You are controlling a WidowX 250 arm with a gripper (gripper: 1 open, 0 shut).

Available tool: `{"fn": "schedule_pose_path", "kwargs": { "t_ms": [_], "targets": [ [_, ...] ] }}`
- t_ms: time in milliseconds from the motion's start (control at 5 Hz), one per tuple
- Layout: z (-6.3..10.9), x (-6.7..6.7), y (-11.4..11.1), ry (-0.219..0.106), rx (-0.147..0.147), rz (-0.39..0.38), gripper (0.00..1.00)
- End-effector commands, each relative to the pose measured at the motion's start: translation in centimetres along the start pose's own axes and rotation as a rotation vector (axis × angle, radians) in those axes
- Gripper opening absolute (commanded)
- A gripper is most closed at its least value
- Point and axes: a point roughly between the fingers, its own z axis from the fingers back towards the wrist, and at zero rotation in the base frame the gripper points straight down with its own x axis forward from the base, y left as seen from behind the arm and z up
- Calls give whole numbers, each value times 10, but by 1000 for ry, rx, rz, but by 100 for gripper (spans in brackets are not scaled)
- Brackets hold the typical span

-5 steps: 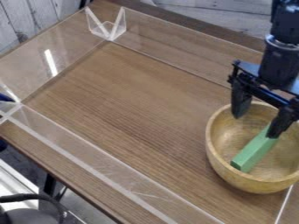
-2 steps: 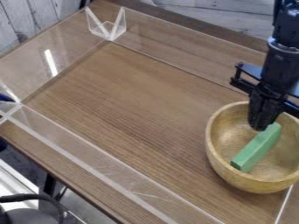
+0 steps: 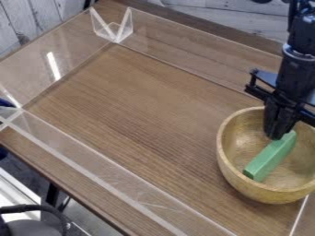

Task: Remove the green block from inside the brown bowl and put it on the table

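I am at the grabbing step. The green block [image 3: 270,157] lies tilted inside the brown bowl [image 3: 229,161], at the right side of the table [image 3: 135,111]. My jaws are squeezed shut on its top end, I think, though it looks tiny here. A second ago they were wide open. Next I must lift it straight up, over the rim.

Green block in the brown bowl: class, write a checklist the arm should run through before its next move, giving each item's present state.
1. The gripper is shut at the upper end of the green block: ok.
2. Block actually clamped between the fingers: cannot tell.
3. Block lies inside the brown bowl, not lifted: ok.
4. Fingers point downward for a straight lift: ok.
5. Bare table beside the bowl for placing: ok.
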Motion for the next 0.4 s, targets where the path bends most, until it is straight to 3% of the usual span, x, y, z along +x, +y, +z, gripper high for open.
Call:
{"fn": "schedule_pose_path", "kwargs": {
  "t_ms": [0,200],
  "targets": [
    [15,10,2,-71,-13,-1,0],
    [15,10,3,-79,-18,-6,0]
  ]
}}
